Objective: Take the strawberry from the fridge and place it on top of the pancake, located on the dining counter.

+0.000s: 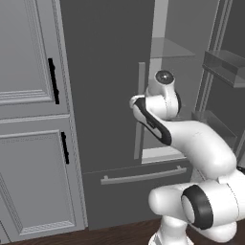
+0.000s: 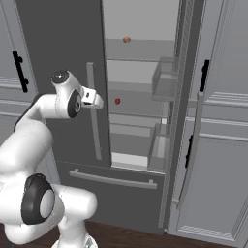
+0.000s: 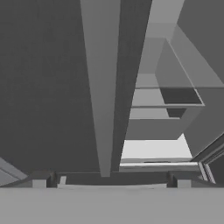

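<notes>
We see the fridge (image 2: pixel 63 72) with its right door (image 2: pixel 186 121) swung open and its left door shut, showing a pale interior with shelves. The strawberry (image 2: pixel 117 101) sits on a middle shelf (image 2: pixel 138 116), toward that shelf's left edge and close to the shut left door's inner edge. Higher up, an orange-toned round fruit (image 2: pixel 126 39) rests on an upper shelf (image 2: pixel 140 57), also toward its left side, well apart from the strawberry.

Our gripper (image 2: pixel 97 102) hangs in front of the left door's long light grey handle (image 2: pixel 93 116), just left of the opening and at about the strawberry's height, but not touching it. We see the gripper released, its fingers (image 3: pixel 39 180) spread wide with nothing between them; in the hand view the handle (image 3: pixel 101 87) runs up between the two finger tips.

Below the doors lies the bottom drawer (image 1: pixel 139 191) with its horizontal bar. Light grey panelled cabinets (image 1: pixel 28 119) with black handles flank the fridge on both sides.
</notes>
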Robot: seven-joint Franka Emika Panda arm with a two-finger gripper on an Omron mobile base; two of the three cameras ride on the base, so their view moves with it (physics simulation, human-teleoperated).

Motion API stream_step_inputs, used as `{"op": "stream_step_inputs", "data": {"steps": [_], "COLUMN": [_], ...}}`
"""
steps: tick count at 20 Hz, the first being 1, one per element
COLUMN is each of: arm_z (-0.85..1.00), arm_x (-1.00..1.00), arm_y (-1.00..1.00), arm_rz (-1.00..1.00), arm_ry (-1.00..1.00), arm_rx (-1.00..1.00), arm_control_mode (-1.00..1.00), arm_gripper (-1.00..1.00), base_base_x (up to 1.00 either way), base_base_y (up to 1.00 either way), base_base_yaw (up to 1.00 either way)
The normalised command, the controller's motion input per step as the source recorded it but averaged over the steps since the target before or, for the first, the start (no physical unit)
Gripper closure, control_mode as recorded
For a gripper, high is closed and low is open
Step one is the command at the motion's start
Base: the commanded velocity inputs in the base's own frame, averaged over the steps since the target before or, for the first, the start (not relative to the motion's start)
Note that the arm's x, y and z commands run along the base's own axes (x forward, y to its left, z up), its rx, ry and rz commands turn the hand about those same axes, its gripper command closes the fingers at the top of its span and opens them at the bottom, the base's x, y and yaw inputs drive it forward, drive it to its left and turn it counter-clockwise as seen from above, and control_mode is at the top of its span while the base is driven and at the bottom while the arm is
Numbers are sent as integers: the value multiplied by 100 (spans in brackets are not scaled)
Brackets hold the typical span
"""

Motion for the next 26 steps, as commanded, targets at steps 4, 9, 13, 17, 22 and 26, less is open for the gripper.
{"op": "stream_step_inputs", "data": {"steps": [4, 9, 13, 17, 22, 26], "arm_z": [-27, -26, -25, -25, -28, -25], "arm_x": [40, 44, 47, 52, 51, 48], "arm_y": [3, 1, 7, 14, 3, 0], "arm_rz": [0, 0, 0, 0, 0, 0], "arm_ry": [0, 0, 0, 0, 0, 0], "arm_rx": [0, 0, 0, 0, 0, 0], "arm_control_mode": [-100, -100, -100, -100, -100, -100], "arm_gripper": [-100, -100, -100, -100, -100, -100], "base_base_x": [0, 0, 0, 0, 0, 0], "base_base_y": [0, 0, 0, 0, 0, 0], "base_base_yaw": [0, 0, 0, 0, 0, 0]}}
